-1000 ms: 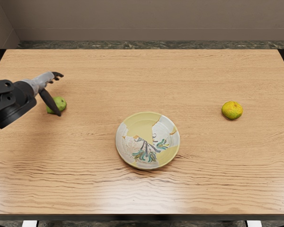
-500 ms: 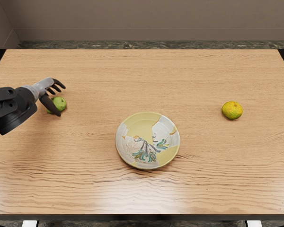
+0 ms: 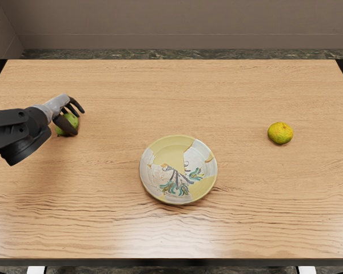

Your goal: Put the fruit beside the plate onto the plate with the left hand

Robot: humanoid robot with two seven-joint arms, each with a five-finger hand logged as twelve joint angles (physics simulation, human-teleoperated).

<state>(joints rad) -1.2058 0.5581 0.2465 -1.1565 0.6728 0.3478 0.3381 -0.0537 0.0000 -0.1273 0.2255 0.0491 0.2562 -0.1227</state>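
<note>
The dark fingers (image 3: 76,105) of the left hand (image 3: 63,113) are spread apart and curved, fanning over the top of a green fruit (image 3: 72,120). The thumb arcs separately around the fruit's near side. The fruit sits in the gap between thumb and fingers, partly hidden by them. It cannot be told whether any fingertip touches the fruit, and the hand is not closed on it. The grey palm and wrist lie just to the fruit's left, tilted so that the fingers point towards the table's middle. Behind them the thick black forearm (image 3: 16,132) runs down and out to the picture's left edge, low over the wooden table (image 3: 217,91).

The green fruit rests on the table near its left edge, well apart from the plate (image 3: 143,166). The plate is yellow and grey with a painted pattern and lies near the table's centre. A yellow-orange fruit (image 3: 280,132) lies far off to the plate's right.
</note>
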